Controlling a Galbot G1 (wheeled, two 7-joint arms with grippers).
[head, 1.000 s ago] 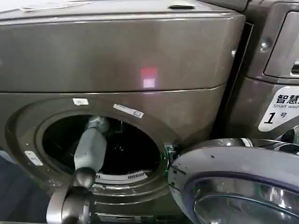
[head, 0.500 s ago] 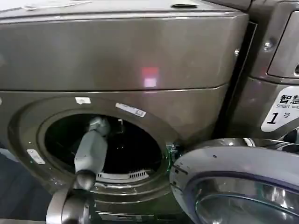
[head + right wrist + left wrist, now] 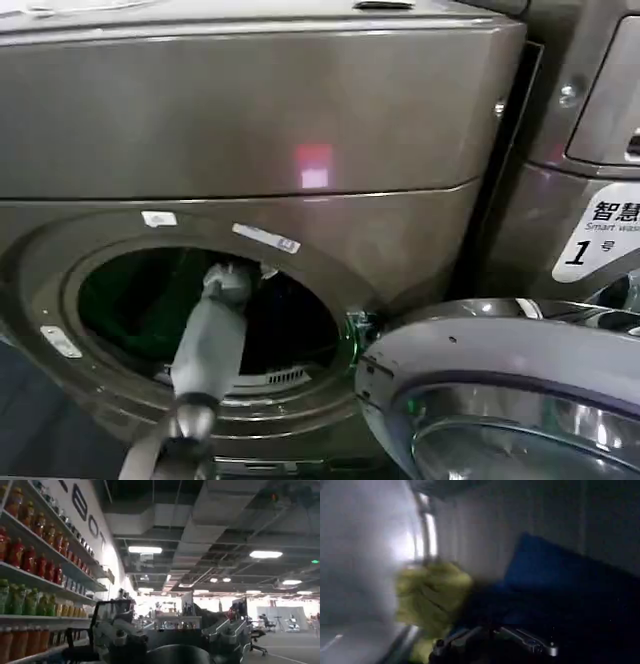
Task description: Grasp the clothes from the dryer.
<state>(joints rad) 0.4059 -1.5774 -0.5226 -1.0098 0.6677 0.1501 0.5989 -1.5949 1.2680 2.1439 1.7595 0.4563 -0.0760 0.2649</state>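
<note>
Door glass comes nearest in the head view: the round door (image 3: 500, 400) is swung wide to the right, which leaves the porthole free for an arm. Just beyond it the left arm (image 3: 210, 345) runs up from below and passes through the round mouth of the dryer (image 3: 250, 120), its far end lost in the dark drum, so from here the clothes cannot be made out. The left wrist view picks them up: the left gripper (image 3: 495, 640) sits low in the picture with its dark fingers (image 3: 530, 642) drawn together at the middle, and the clothes (image 3: 432, 595), a crumpled yellow-green bundle, lie just beyond, against the pale curved drum wall, with a blue cloth (image 3: 555, 575) beside them. That pose reads as a grasp, jaws closed in as for a pinch on the blue cloth. The right gripper (image 3: 165, 640) is held well away from the work, facing a hall with shelves of bottles (image 3: 35, 560); whether its fingers are apart or together I cannot tell. Small white stickers (image 3: 265, 238) ring the porthole, their print too fine to read. On the neighbouring machine a white label (image 3: 600, 235) shows Chinese characters, "Smart" and "1".
</note>
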